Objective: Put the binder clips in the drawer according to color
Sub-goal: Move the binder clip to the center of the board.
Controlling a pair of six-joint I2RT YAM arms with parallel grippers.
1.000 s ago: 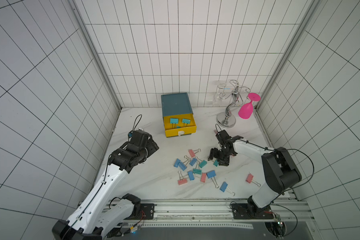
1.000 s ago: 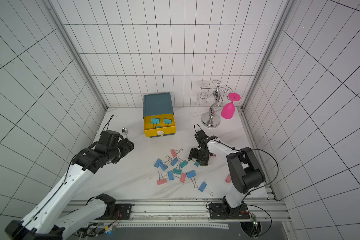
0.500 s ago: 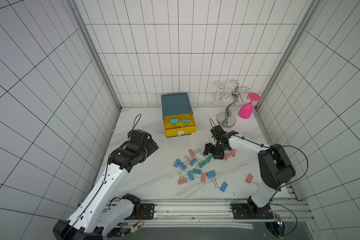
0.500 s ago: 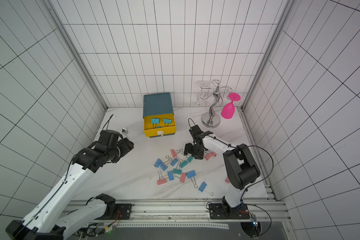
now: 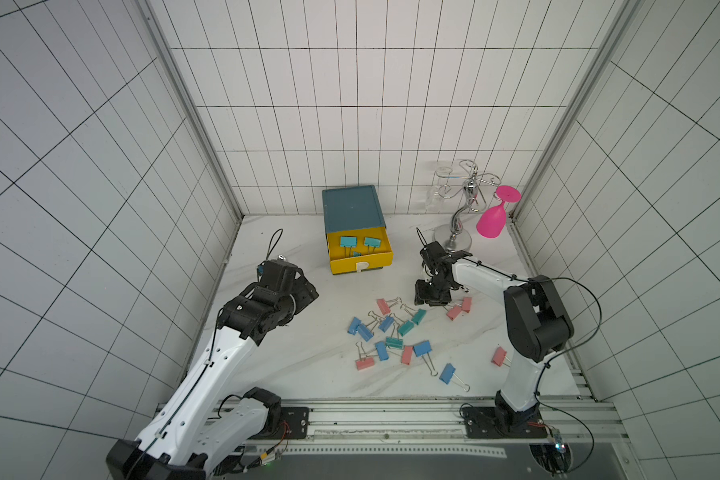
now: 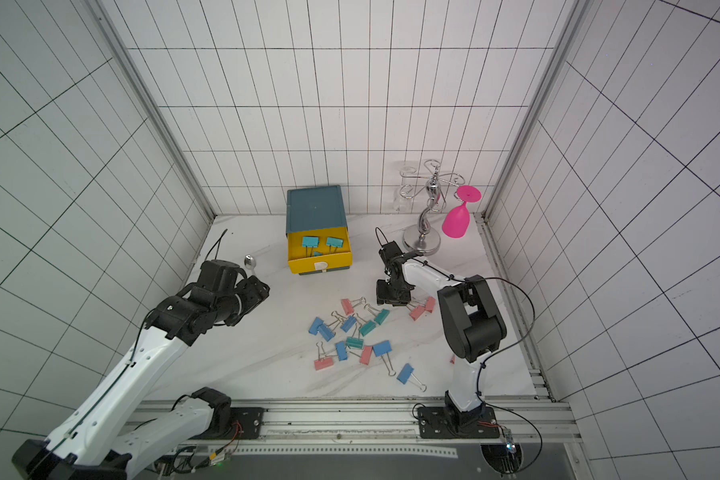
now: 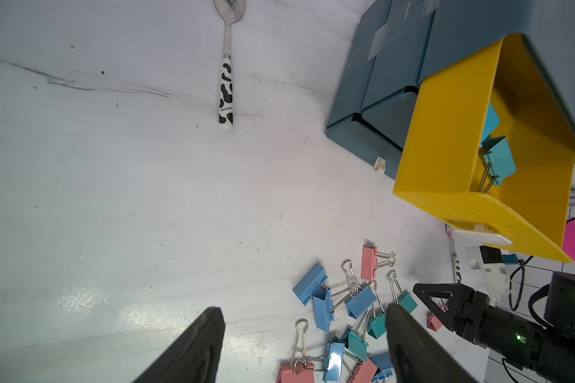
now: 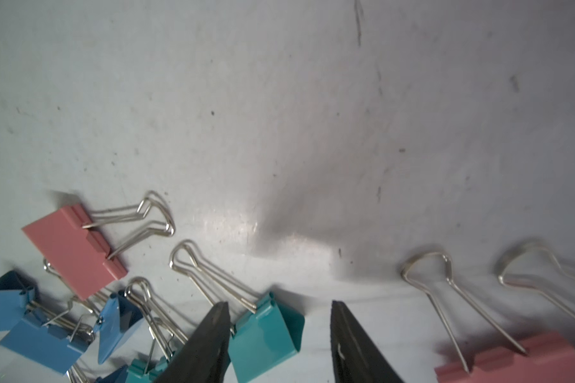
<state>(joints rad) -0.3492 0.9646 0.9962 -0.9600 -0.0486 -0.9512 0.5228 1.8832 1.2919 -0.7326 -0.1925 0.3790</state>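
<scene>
Marble tabletop strewn with binder clips, boxed by white tiled walls.

Glossy table, shiny-wire binder clips, matt plastic drawer

Drawer unit at rear centre of table, against back wall; its drawer stands out toward the front, binder clips lying in it; spoon on table left of unit; glass rack right of unit, in rear corner; one glass hangs off rack's right side; loose clips scattered before drawer, right of centre; stray clip apart, far right, beside right arm; right gripper at scatter's rear edge; left gripper left of scatter.
</scene>
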